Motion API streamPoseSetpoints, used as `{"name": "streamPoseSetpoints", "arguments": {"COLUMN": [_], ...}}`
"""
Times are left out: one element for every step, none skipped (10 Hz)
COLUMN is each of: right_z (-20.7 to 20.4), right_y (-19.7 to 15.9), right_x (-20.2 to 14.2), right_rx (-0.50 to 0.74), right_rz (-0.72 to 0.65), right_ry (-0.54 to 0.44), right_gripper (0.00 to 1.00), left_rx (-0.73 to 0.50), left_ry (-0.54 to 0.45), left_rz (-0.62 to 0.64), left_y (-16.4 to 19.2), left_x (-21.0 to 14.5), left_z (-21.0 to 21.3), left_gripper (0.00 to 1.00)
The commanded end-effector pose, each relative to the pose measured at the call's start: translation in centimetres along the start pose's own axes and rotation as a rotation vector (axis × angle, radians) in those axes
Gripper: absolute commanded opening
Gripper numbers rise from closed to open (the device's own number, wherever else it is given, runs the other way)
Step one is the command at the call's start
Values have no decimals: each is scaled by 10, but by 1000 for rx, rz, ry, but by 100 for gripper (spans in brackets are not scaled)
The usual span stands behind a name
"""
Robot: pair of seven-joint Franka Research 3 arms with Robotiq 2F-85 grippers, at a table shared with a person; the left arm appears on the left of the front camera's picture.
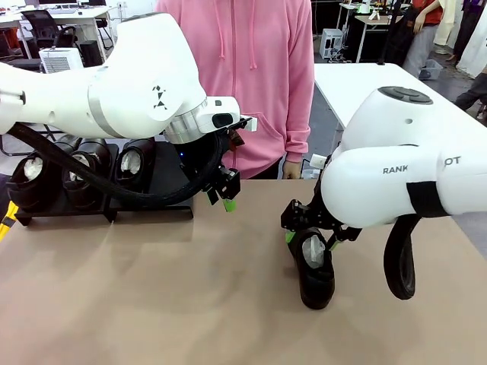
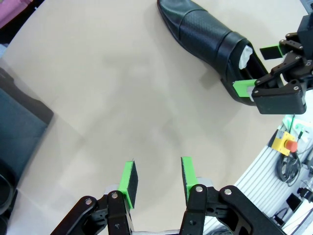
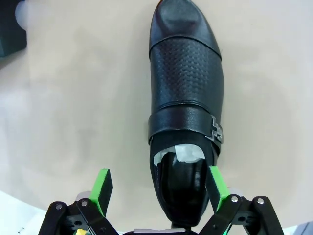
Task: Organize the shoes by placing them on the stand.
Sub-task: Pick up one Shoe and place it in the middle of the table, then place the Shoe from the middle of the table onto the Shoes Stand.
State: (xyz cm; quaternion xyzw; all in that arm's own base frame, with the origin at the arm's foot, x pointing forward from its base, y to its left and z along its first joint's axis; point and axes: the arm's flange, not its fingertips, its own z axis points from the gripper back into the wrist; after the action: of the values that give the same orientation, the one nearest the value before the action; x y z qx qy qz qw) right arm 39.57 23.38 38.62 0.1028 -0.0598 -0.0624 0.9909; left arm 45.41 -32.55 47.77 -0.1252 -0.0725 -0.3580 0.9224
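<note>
Right gripper (image 3: pixel 159 188) spread wide around heel of a lone shoe (image 3: pixel 185 88) on the table (image 1: pixel 152 289); left gripper (image 2: pixel 157 176) part-open, holding nothing.

Right wrist view: green pads sit either side of the shoe's heel opening, right pad just beside or touching the heel edge, left pad clearly apart from it; can't tell if there's contact. Shoe lies flat, toe pointing away from the gripper, white paper stuffing visible, buckle strap across the top. Left wrist view: left gripper's pads half spread over bare table, shoe and right gripper well apart at upper right. Front view adds what the wrists miss: stand (image 1: pixel 163 204) at far left with three shoes (image 1: pixel 76 175) on it, left gripper hanging just right of the stand, a person in a pink hoodie (image 1: pixel 251 68) behind the table.
</note>
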Motion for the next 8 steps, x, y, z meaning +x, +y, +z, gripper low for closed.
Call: {"name": "streamPoseSetpoints", "arguments": {"right_z": [-3, -3, -3, -3, -3, -3, -3, -2], "right_y": [2, 2, 2, 2, 2, 2, 2, 0], "right_x": [1, 1, 1, 1, 1, 1, 1, 1], "right_rx": [-16, -16, -16, -16, -16, -16, -16, -5], "right_rz": [-4, -4, -4, -4, -4, -4, -4, 7], "right_ry": [-32, -32, -32, -32, -32, -32, -32, -7], "right_gripper": [100, 100, 100, 100, 100, 100, 100, 100], "left_rx": [1, 1, 1, 1, 1, 1, 1, 0], "left_ry": [-3, -3, -3, -3, -3, -3, -3, 0], "left_rz": [-10, -10, -10, -10, -10, -10, -10, 0], "left_y": [2, 2, 2, 2, 2, 2, 2, 0], "left_x": [-5, -5, -5, -5, -5, -5, -5, 0], "left_z": [2, 2, 2, 2, 2, 2, 2, 0], "left_gripper": [50, 50, 50, 50, 50, 50, 50, 50]}}
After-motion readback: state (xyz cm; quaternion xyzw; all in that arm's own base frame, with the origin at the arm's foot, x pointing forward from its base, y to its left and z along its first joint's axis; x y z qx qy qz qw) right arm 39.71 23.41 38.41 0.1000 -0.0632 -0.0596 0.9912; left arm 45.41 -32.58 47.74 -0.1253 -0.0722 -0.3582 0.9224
